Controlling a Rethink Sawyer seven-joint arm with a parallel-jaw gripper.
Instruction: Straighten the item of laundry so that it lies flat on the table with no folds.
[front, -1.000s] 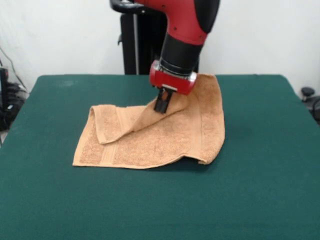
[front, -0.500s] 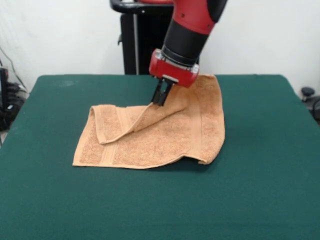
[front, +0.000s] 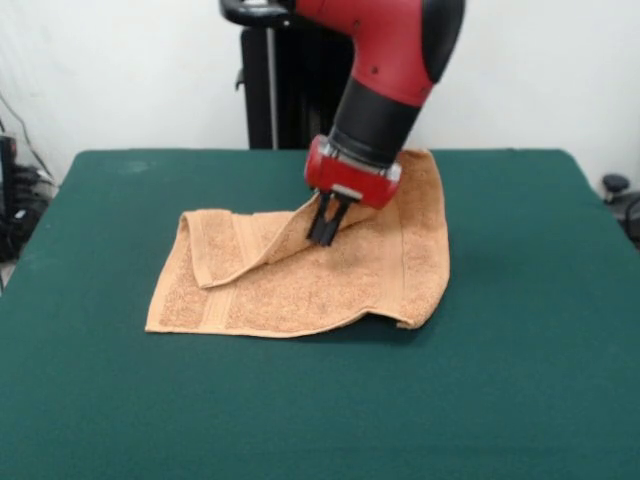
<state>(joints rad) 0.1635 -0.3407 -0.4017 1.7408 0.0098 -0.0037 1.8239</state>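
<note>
The tan-orange towel (front: 330, 285) lies on the dark green table (front: 500, 390), a little left of the middle. It is not flat. Its left part is folded over in a flap with a woven band (front: 225, 250), and its near right corner (front: 408, 322) curls up. My gripper (front: 326, 232) comes down from above onto the top of the fold ridge. Its fingers are pinched together on the raised towel edge, which rises to a small peak at them.
The robot's black pedestal (front: 272, 90) stands behind the table's far edge. Cables (front: 15, 205) hang at the left edge and a dark object (front: 615, 186) sits off the right side. Green table surface surrounds the towel on all sides.
The gripper rose slightly, then came down again and shifted a little nearer the camera. The towel's shape has barely changed.
</note>
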